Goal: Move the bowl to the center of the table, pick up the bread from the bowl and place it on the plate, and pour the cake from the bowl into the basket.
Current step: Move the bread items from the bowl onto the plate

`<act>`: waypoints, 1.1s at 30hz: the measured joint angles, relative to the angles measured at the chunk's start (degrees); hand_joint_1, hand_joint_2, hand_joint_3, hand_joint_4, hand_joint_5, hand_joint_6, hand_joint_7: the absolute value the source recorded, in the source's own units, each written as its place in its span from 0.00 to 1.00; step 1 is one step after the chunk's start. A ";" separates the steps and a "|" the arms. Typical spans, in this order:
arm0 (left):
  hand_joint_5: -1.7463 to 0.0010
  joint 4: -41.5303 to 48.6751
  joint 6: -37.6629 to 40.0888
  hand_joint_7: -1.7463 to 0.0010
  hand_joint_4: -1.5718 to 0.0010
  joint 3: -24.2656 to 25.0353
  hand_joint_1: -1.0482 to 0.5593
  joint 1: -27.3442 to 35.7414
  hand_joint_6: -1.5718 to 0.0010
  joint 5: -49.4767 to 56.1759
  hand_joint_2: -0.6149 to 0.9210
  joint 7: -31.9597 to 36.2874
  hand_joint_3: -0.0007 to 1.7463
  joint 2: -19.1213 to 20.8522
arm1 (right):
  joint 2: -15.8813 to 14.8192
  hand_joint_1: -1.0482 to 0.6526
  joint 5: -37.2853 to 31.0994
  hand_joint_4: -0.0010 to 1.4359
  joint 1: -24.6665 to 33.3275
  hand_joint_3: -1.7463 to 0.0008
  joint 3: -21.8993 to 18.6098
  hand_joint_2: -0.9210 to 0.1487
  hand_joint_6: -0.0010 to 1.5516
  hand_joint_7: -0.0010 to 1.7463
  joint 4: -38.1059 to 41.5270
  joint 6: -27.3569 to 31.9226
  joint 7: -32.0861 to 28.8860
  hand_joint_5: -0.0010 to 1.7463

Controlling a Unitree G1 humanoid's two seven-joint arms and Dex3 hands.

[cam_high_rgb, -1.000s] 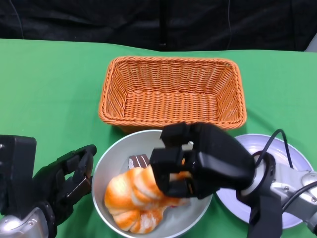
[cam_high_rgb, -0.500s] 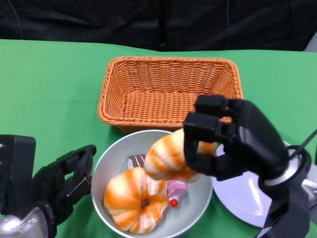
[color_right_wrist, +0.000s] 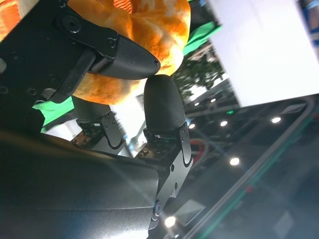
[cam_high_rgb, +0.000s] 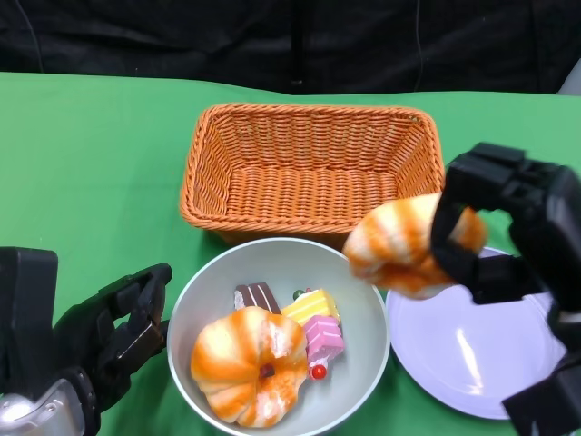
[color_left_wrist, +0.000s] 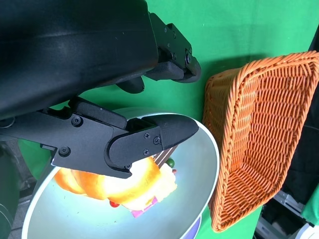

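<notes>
Your right hand [cam_high_rgb: 508, 227] holds one orange-and-white striped bread roll [cam_high_rgb: 404, 243] in the air, between the round grey bowl [cam_high_rgb: 363, 359] and the pale lilac plate [cam_high_rgb: 472, 350].

Your right wrist view adds what the head view hides: black fingers [color_right_wrist: 127, 57] pressed against the roll's [color_right_wrist: 144, 25] crust, gripping it firmly. The left wrist view shows the bowl's [color_left_wrist: 209, 164] rim close beside the rectangular woven orange wicker basket [color_left_wrist: 259, 134]. On the green counter [cam_high_rgb: 91, 182], the basket [cam_high_rgb: 313, 168] sits just behind the bowl and the plate beside it. Inside the bowl lie a second striped bread roll [cam_high_rgb: 247, 363] and small cake pieces [cam_high_rgb: 304, 318] in brown, yellow and pink. Your left hand [cam_high_rgb: 113, 331] waits beside the bowl, fingers apart, holding nothing.
</notes>
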 measured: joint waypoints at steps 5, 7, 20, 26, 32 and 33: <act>0.50 0.00 0.03 0.99 1.00 -0.04 0.29 -0.13 0.78 0.00 1.00 0.00 0.39 -0.01 | -0.79 0.49 -0.25 0.67 1.91 0.05 -2.06 0.65 0.49 0.94 -0.47 5.20 1.50 1.00; 0.49 0.00 0.03 0.98 1.00 -0.05 0.30 -0.18 0.77 -0.01 1.00 0.00 0.39 -0.02 | -1.35 0.50 -0.63 0.68 2.72 0.07 -2.39 0.64 0.49 0.94 -0.50 6.86 1.71 1.00; 0.49 -0.40 0.83 0.99 1.00 0.02 0.29 -0.18 0.77 0.00 1.00 0.20 0.39 -0.41 | -2.69 0.48 -5.50 0.68 3.58 0.11 -0.83 0.63 0.49 0.95 4.08 13.53 1.93 1.00; 0.48 -0.41 0.83 0.98 1.00 -0.01 0.29 -0.19 0.76 0.01 1.00 0.19 0.39 -0.38 | -3.48 0.48 -4.45 0.56 3.55 0.33 0.54 0.42 0.53 0.60 4.75 18.83 8.02 0.93; 0.48 -0.40 0.79 0.99 1.00 -0.03 0.29 -0.19 0.77 0.00 1.00 0.06 0.39 -0.35 | -5.92 0.36 -4.79 0.21 3.62 0.84 2.01 0.04 0.35 0.10 1.52 26.49 17.00 0.46; 0.48 -0.40 0.79 0.99 1.00 -0.03 0.29 -0.19 0.77 0.01 1.00 0.06 0.39 -0.34 | -6.64 0.32 -5.15 0.15 3.68 0.87 2.59 0.02 0.30 0.06 0.81 27.95 18.64 0.43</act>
